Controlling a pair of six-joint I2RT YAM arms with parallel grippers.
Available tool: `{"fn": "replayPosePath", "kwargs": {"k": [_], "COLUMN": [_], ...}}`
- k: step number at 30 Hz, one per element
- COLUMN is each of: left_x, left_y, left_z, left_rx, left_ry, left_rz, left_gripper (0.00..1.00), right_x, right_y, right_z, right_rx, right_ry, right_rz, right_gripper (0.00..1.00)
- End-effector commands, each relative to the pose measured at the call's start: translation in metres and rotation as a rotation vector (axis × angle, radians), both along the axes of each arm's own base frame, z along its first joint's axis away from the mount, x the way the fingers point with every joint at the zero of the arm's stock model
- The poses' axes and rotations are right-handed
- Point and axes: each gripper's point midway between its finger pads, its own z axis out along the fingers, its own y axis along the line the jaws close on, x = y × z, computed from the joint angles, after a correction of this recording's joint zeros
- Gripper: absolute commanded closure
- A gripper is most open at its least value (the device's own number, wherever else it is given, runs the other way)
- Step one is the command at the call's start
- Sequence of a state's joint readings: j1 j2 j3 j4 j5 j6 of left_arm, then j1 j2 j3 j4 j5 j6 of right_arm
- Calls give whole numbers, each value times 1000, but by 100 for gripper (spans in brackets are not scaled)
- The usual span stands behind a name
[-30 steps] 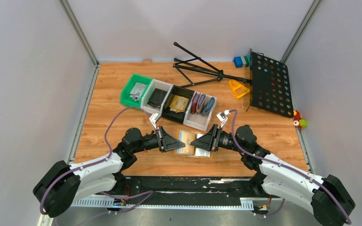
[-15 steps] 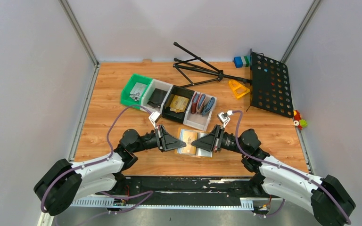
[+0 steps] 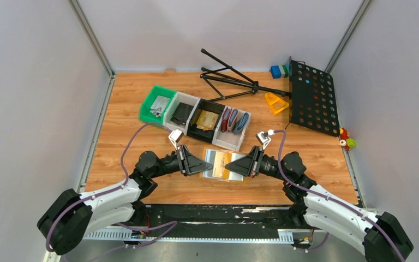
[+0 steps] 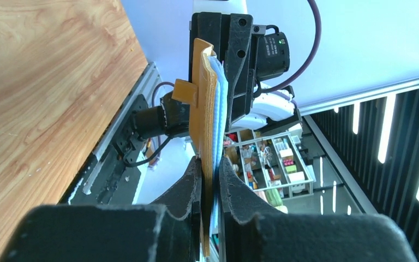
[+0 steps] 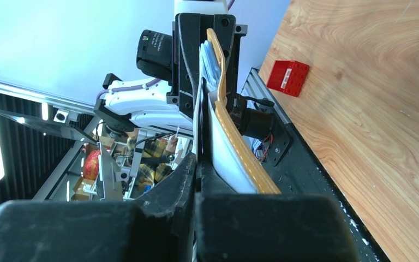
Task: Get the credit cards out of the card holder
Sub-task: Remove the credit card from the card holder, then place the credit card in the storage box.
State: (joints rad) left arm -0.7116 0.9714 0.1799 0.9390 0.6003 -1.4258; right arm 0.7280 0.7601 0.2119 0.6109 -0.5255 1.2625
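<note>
One card holder (image 3: 216,158) hangs above the surface (image 3: 142,109). Left fingers (image 4: 190,183) clamp its edge; right fingers (image 5: 184,174) are shut on a thin sheet (image 5: 198,123) inside. A weak left grip could drop it.

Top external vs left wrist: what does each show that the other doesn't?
Top external only: the holder's opened inner face, the bins and the music stand. Left wrist only: the holder edge-on, mustard outside against pale blue lining, with its strap tab sticking out. Both: the left end effector and the right end effector facing each other, the left closed on the holder's edge, the right on a thin sheet inside it.
</note>
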Motion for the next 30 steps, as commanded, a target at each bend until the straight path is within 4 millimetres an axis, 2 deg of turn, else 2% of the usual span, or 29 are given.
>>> {"fn": "replayPosePath", "kwargs": {"k": [1,4,7,8,11,14,17,22,26,30], "left_x": [4,9,15,16,24,32,31,28,34,38], "left_y": [4,7,9,11,18,33,44,49,60,71], "left_z": [8,2,-16,-24,-51,-77,-97,-122,-134,-141], "left_rx": [-30,-8,74,110,253,452,614,750,830,898], "left_ry": [-33,-24,-2,7,32,27,18,27,10,2], "left_rz": [31,52,77,87,132,198,181,114,152,187], "left_gripper": [87,91,92,93,94,94,94,96,96,96], "right_x": [0,3,11,14,22,28,34,52,79,110], "right_y": [-4,-9,-17,-20,-33,-41,-46,-42,-30,-15], "right_z": [8,3,-12,-11,-27,-29,-31,-24,-7,-7], "right_rx": [26,-2,-89,-105,-218,-292,-352,-383,-388,-495], "right_ry": [-37,-35,-16,-35,-37,-62,-82,-121,-169,-150], "right_rz": [-8,-29,-76,-98,-166,-219,-245,-285,-318,-317], "right_gripper": [100,100,100,100,100,100,100,100,100,100]}}
